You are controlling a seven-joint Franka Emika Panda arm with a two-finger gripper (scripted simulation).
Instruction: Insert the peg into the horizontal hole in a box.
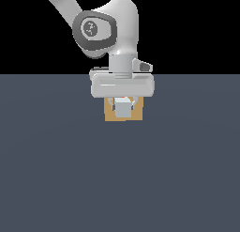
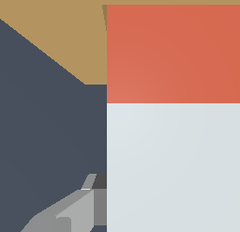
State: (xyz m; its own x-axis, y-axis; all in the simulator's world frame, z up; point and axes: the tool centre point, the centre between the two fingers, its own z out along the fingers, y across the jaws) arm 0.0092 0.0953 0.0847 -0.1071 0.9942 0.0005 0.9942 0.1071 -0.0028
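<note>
On the dark grey floor (image 1: pixel 56 170) stands the tan box (image 1: pixel 108 114), straight under the white arm (image 1: pixel 117 34). The gripper (image 1: pixel 123 104) hangs in front of the box face and is clamped on the peg (image 1: pixel 123 109), whose pale end faces the exterior view. From the wrist view, the peg (image 2: pixel 173 118) fills most of the picture, its red half toward the box (image 2: pixel 61 34) and its white half nearer the camera, with one grey finger (image 2: pixel 70 212) against its side. The hole is hidden behind the peg, so I cannot tell if the red tip is already inside.
</note>
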